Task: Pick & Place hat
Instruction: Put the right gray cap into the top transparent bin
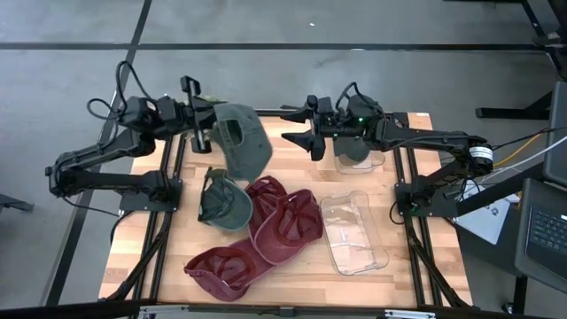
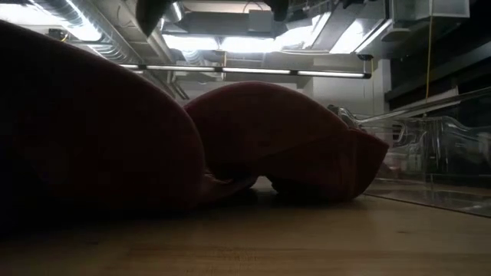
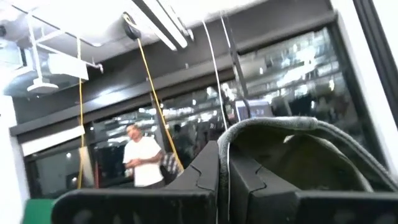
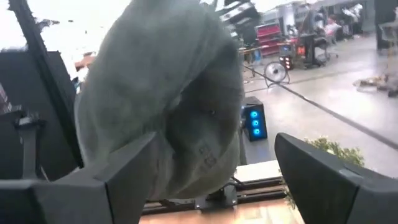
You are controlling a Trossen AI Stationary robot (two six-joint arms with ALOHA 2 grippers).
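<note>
Hat [image 1: 241, 137] clamped in left gripper [image 1: 205, 131], aloft; right gripper [image 1: 306, 124] spread, facing it; maroon hats [image 1: 279, 221], clear tray [image 1: 353, 232] below.

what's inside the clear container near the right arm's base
Something dark green sits inside that clear container, possibly another hat, but the right gripper and arm cover most of it.

**A robotics lab in an industrial hall**

An industrial test space is indicated. A wooden table [image 1: 301, 266] on a dark metal frame is seen standing on a grey concrete floor [image 1: 266, 27], with a laptop [image 1: 542, 232] placed beside it. Overhead, exposed ducts [image 2: 337, 23] and strip lights [image 2: 253, 70] are shown. A yellow cable [image 3: 152, 93] is hung from the ceiling, and a person [image 3: 143, 162] is seen standing by dark glazed walls. Farther off, red tool cabinets [image 4: 270, 34] are visible across an open floor.
</note>
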